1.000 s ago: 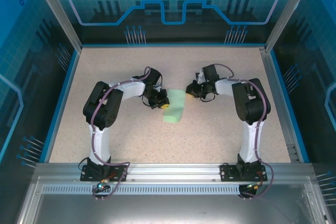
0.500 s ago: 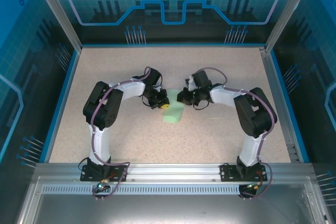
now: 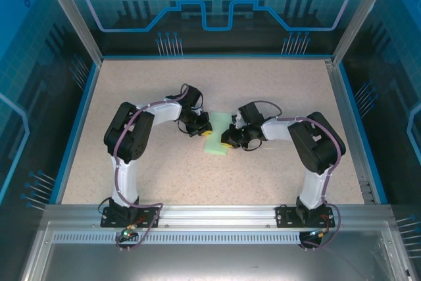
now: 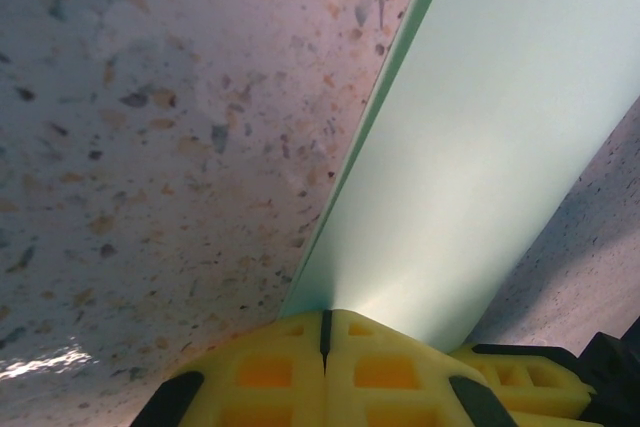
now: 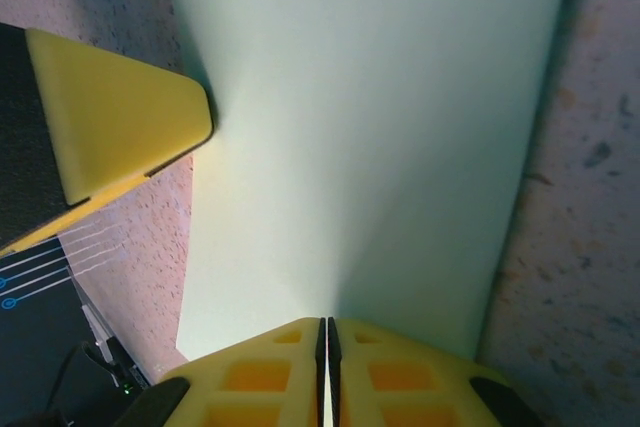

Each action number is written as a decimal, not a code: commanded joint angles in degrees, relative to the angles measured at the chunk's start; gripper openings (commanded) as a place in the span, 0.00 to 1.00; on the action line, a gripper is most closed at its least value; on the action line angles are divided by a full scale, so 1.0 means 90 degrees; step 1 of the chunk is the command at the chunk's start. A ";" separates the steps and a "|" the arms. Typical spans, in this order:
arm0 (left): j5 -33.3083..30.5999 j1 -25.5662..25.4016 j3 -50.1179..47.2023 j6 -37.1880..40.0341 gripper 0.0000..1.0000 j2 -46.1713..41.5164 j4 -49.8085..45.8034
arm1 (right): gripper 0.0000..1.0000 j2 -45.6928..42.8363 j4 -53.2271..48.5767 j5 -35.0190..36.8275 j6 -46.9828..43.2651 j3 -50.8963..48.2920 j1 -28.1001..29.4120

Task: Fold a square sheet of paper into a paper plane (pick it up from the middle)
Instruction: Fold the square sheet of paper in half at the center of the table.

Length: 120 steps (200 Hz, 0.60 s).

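Lying flat near the middle of the speckled table (image 3: 164,176): the square sheet of paper (image 3: 222,123), doubled over into a long pale mint strip, its long axis running from the table's near side toward its far side with a slight tilt. Set on it from both sides: left gripper (image 3: 206,131) just left of the table's middle at the strip's edge, right gripper (image 3: 227,141) just right of the middle on the green surface, tips close together. From the left wrist, yellow pads (image 4: 270,377) shut tight with only a hairline seam, tips against the paper's layered edge. From the right wrist, pads likewise closed to a thin line on the paper, one finger of the left gripper touching the strip's edge nearby. Cannot tell whether either pinches the paper or merely presses it onto the table.
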 commanded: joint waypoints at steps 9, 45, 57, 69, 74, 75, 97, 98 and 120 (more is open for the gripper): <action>-0.0660 -0.0030 -0.0374 -0.0001 0.03 0.0468 -0.0590 | 0.12 -0.0147 -0.0695 -0.0103 -0.0419 -0.0159 0.0055; -0.0665 -0.0030 -0.0354 0.0001 0.03 0.0473 -0.0589 | 0.12 -0.0283 -0.1189 -0.0077 -0.0832 -0.0577 0.0074; -0.0675 -0.0030 -0.0359 -0.0015 0.03 0.0479 -0.0589 | 0.12 -0.0467 -0.1374 0.0015 -0.0963 -0.0584 0.0060; -0.0675 -0.0029 -0.0369 -0.0011 0.03 0.0475 -0.0570 | 0.12 -0.0781 -0.1490 0.0214 -0.1041 -0.0509 0.0043; -0.0675 -0.0030 -0.0373 -0.0014 0.03 0.0475 -0.0561 | 0.12 -0.0905 -0.1438 0.0282 -0.1052 -0.0468 0.0030; -0.0675 -0.0030 -0.0378 -0.0016 0.03 0.0478 -0.0561 | 0.12 -0.0941 -0.1420 0.0288 -0.1052 -0.0466 0.0028; -0.0683 -0.0030 -0.0394 -0.0028 0.03 0.0473 -0.0541 | 0.14 -0.1007 -0.0949 0.0265 -0.0987 -0.0234 0.0128; -0.0679 -0.0030 -0.0398 -0.0028 0.03 0.0477 -0.0540 | 0.14 -0.0982 -0.0937 0.0260 -0.0986 -0.0232 0.0135; -0.0675 -0.0029 -0.0392 -0.0028 0.03 0.0480 -0.0531 | 0.13 -0.0332 -0.0884 0.0085 -0.1004 0.0385 0.0351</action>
